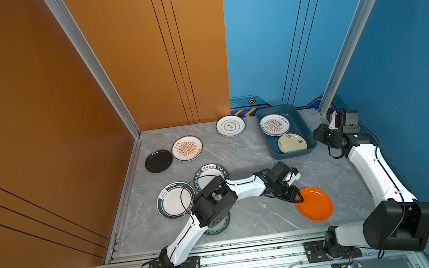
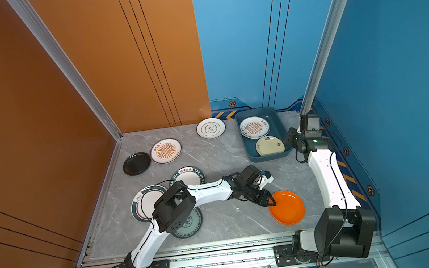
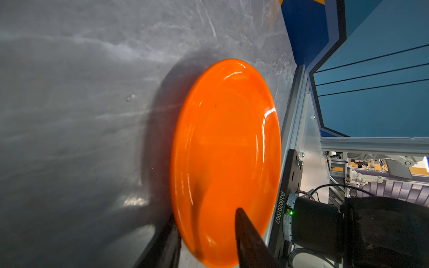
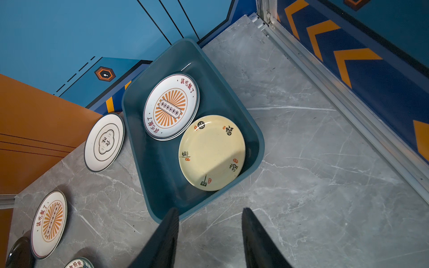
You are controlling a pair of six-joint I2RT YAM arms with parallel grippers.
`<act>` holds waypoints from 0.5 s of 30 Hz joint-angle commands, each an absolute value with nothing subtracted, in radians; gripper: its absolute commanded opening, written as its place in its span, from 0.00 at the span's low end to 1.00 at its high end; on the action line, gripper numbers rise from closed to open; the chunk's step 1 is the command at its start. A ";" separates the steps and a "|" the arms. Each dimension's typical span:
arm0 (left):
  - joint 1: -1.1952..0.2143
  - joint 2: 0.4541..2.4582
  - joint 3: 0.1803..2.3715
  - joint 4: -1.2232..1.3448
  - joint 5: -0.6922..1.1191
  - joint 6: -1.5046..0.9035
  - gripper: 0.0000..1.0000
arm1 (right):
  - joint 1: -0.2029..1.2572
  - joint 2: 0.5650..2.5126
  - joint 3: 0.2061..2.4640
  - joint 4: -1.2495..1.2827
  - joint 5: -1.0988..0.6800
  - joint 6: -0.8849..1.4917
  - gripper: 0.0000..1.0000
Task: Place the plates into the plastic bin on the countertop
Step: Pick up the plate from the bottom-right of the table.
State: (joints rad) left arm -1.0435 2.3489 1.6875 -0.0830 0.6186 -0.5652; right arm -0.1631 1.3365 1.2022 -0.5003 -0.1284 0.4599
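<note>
The orange plate (image 1: 315, 204) (image 3: 225, 143) lies on the countertop (image 1: 240, 151) at the front right. My left gripper (image 1: 298, 199) (image 3: 206, 215) is closing on its near-left rim, one finger (image 3: 243, 227) on the inside and the other under the outer edge. The plastic bin (image 1: 308, 131) (image 4: 162, 185) at the back right holds a sunburst plate (image 1: 274, 124) and a cream-yellow plate (image 1: 291, 142). My right gripper (image 1: 319, 133) (image 4: 210, 210) hovers open just outside the bin's near right corner, holding nothing.
Loose on the countertop are a black plate (image 1: 158, 161), a sunburst plate (image 1: 186, 148), a white plate (image 1: 230, 125) near the back wall, two green-rimmed plates (image 1: 210, 174) (image 1: 174, 199), and a teal floral plate (image 1: 219, 227) partly under the left arm.
</note>
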 commanded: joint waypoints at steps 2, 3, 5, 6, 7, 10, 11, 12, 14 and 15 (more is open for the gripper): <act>-1.048 2.393 1.730 -0.137 0.609 -0.548 0.29 | -0.167 1.312 1.189 -0.492 -0.138 0.448 0.47; -1.048 2.397 1.733 -0.140 0.609 -0.549 0.28 | -0.167 1.313 1.189 -0.492 -0.138 0.448 0.47; -1.048 2.404 1.741 -0.149 0.606 -0.546 0.26 | -0.167 1.312 1.187 -0.494 -0.140 0.447 0.47; -1.048 2.405 1.742 -0.152 0.604 -0.545 0.26 | -0.167 1.310 1.185 -0.493 -0.139 0.446 0.47; -1.048 2.406 1.744 -0.156 0.602 -0.544 0.25 | -0.166 1.310 1.184 -0.493 -0.138 0.446 0.47; -1.048 2.408 1.753 -0.179 0.587 -0.535 0.10 | -0.164 1.313 1.181 -0.494 -0.137 0.445 0.47; -1.048 2.408 1.756 -0.181 0.578 -0.530 0.05 | -0.163 1.313 1.180 -0.494 -0.138 0.445 0.46; -1.048 2.408 1.759 -0.216 0.573 -0.527 0.04 | -0.161 1.313 1.179 -0.494 -0.138 0.443 0.46; -1.046 2.407 1.763 -0.235 0.565 -0.517 0.03 | -0.155 1.310 1.176 -0.495 -0.136 0.442 0.46; -1.046 2.405 1.763 -0.239 0.564 -0.514 0.03 | -0.154 1.307 1.173 -0.495 -0.136 0.440 0.46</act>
State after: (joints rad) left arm -1.0428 2.3791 1.7504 -0.1513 0.6067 -0.5541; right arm -0.1616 1.3331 1.1938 -0.4995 -0.1284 0.4595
